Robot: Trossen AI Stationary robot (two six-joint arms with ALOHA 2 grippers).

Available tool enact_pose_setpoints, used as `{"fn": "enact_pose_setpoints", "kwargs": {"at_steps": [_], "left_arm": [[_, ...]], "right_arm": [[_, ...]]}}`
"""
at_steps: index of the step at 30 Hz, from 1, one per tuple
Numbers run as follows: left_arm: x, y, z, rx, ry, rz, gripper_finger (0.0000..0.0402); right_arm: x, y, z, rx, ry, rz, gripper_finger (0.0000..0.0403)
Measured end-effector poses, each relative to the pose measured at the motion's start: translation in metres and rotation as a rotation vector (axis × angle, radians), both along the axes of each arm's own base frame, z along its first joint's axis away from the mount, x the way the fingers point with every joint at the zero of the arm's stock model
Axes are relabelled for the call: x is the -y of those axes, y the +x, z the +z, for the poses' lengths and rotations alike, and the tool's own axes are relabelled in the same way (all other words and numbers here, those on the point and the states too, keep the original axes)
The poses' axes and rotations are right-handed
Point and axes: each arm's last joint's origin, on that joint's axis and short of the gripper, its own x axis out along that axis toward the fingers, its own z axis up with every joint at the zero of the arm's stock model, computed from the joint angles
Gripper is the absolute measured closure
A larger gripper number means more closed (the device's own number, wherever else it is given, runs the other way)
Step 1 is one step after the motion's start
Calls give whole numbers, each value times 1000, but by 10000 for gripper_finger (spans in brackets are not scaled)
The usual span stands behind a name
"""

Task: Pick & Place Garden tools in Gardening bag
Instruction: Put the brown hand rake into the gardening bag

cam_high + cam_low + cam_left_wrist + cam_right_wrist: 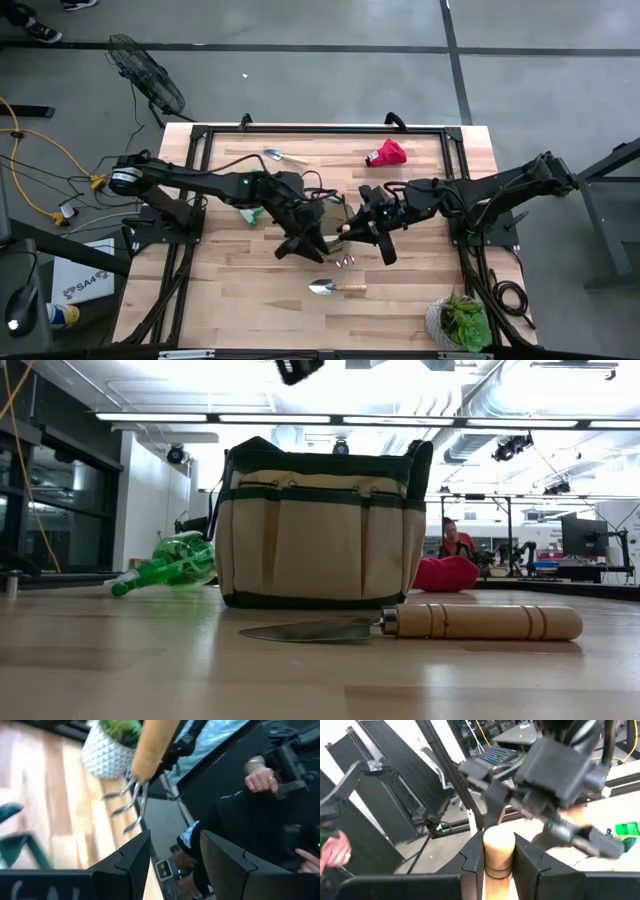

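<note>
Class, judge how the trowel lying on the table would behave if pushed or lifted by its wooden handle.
The trowel has a round, turned handle, so a sideways push may roll it. Its flat metal blade probably checks that roll. It looks rigid, and likely blade-heavy when lifted.

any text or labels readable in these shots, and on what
"SAA": the start of dark lettering on a white sheet on the floor left of the table; the rest is too small to read.
Pale letters on the left gripper body: cut off, unreadable.
Nothing else legible.
</note>
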Motion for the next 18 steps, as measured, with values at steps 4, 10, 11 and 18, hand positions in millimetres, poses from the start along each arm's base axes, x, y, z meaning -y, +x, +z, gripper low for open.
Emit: {"fn": "enact_pose_setpoints", "kwargs": {"at_steps": [4,10,11,18], "left_arm": [[-4,-20,11,-49,56,98,232],[-13,-52,38,18,193,302,231],[-15,-59,42,21,218,336,231],[-23,-90,62,66,295,493,231]], "right_arm": [[-5,-2,-3,-27,-30,-17,345],[-16,-1,-10,-43,-92,-38,345],[-19,2,-13,-54,-102,-39,345],[-31,27,-40,-76,-154,-19,345]]}}
